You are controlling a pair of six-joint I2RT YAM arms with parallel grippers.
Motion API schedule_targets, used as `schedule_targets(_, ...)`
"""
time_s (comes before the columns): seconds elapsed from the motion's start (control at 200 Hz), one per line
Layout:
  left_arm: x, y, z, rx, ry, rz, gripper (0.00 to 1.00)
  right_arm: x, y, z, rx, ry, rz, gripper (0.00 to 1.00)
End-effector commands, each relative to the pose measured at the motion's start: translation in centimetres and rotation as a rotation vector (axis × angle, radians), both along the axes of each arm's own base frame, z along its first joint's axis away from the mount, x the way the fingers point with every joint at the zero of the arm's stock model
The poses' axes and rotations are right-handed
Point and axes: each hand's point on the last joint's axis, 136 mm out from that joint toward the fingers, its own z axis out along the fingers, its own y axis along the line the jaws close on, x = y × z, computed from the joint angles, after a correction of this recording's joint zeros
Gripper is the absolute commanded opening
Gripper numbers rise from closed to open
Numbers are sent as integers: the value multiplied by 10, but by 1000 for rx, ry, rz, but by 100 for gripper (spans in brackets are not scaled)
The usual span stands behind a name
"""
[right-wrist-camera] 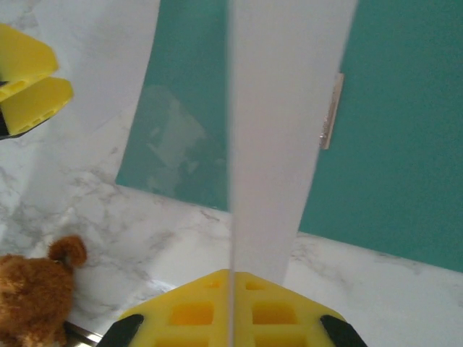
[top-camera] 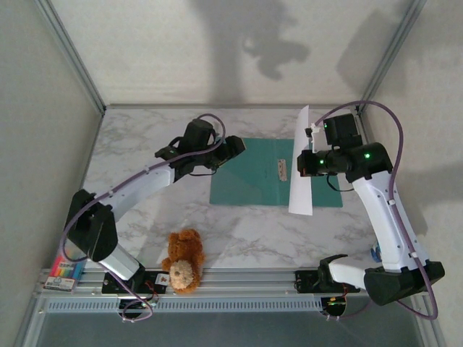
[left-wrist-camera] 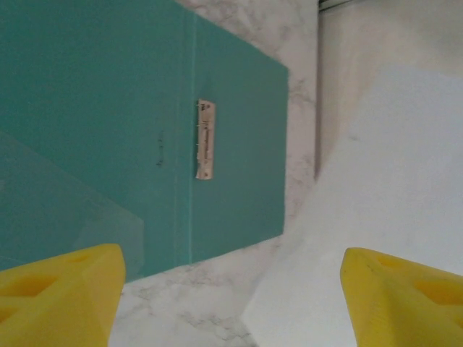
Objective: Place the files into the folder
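- Thin flat teal-green rectangular folder [top-camera: 249, 177] lies flat on the white-grey marble tabletop [top-camera: 137, 144], roughly mid-table between the two arms.
- A small pale oblong label [top-camera: 282, 170] sits on the folder's upper face, beside a straight seam line. The left wrist view shows the same label [left-wrist-camera: 205, 139] on the folder [left-wrist-camera: 101, 101].
- Thin plain white rectangular paper files [top-camera: 302, 163] are off the tabletop, standing on edge over the right part of the folder. Their length runs from past the folder's far edge to past its near edge.
- Right gripper [top-camera: 309, 163]: closed on the files. In the right wrist view its yellow fingers [right-wrist-camera: 192, 311] pinch the near edge of the files [right-wrist-camera: 289, 87] and no gap shows, with the folder [right-wrist-camera: 398, 144] lying below.
- Whether the files' lower edge touches the folder: cannot tell.
- Left gripper [top-camera: 235, 148]: open and holding nothing, over the folder's far-left corner. In its wrist view the gripper [left-wrist-camera: 231, 278] has its yellow fingers [left-wrist-camera: 58, 296] spread wide, with folder and marble visible between them and the files [left-wrist-camera: 391, 181] to the right.
- A translucent patch overlies the folder corner near the left gripper; what it is, cannot tell.
- Brown plush teddy bear [top-camera: 183, 262] lies at the near edge of the tabletop, well apart from the folder.
- Small multicoloured box [top-camera: 64, 272] sits at the near-left corner.
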Motion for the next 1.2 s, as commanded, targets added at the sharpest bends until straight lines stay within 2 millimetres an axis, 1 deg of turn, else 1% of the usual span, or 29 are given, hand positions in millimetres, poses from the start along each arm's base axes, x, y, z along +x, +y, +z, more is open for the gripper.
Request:
schedule_targets(0.0,5,-6,-13,27,7,-17,78,2,-2,14,-50,-69,50,0)
schedule_targets(0.16,8,-11,-49,41,63,-17,78,7,15,29,5,-95,134,0)
schedule_targets(0.32,11,-14,-94,75,132,-18,76,15,22,44,31,-143,155,0)
schedule_targets(0.381,9,-17,-111,80,163,-22,75,17,24,49,36,-164,163,0)
schedule_targets(0.526,1,-26,-140,95,212,-46,74,22,29,54,44,-176,182,0)
schedule_targets(0.661,-10,-31,-158,115,242,-67,74,27,32,53,50,-169,189,0)
schedule_targets(0.816,-22,-27,-174,139,269,-75,74,32,36,50,54,-158,194,0)
schedule_targets(0.976,-38,-17,-189,171,304,-84,73,39,40,50,51,-156,194,0)
schedule_targets(1.197,-62,2,-202,226,338,-105,73,43,52,51,68,-159,230,0)
